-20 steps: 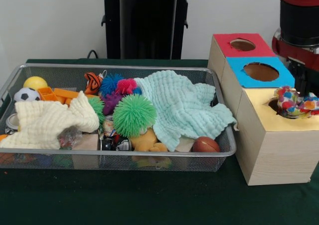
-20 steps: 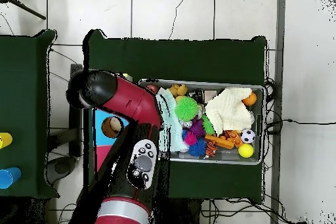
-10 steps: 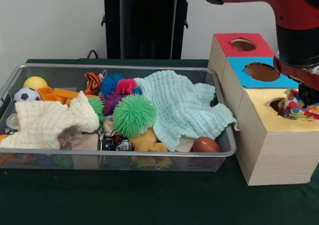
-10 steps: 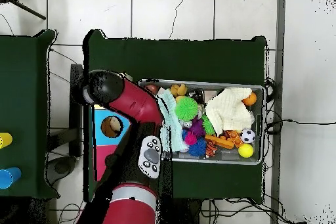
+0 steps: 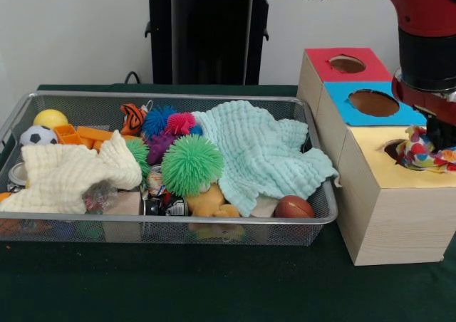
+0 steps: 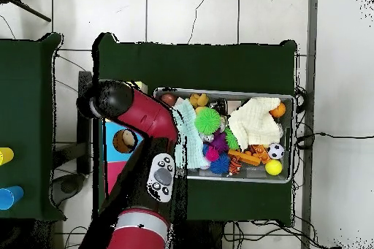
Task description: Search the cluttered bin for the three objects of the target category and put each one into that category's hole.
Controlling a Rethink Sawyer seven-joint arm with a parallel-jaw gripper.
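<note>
- The claw (image 5: 440, 133) is hard to read here. Only its dark lower end is seen, right over the yellow hole (image 5: 394, 151), so whether it's clamped or let go can't be told.
- The rag toy (image 5: 422, 152) is found lying half in that hole, draped over the rim, just under the claw. Contact between the two can't be made out.
- Compared with a second ago, the arm (image 5: 420, 23) has been lowered slightly and shifted a little; back then it was already over the yellow box at the right edge. Over the last half second barely anything has been shifted, and the toy is bunched a bit more toward the hole.
- So the drop is judged to be underway, not finished: the toy isn't fully in yet.
- The bin (image 5: 71, 101) looks untouched: the green ball (image 5: 191, 165) and mint cloth (image 5: 260, 151) are left as they were, so more searching is probably needed there.
</note>
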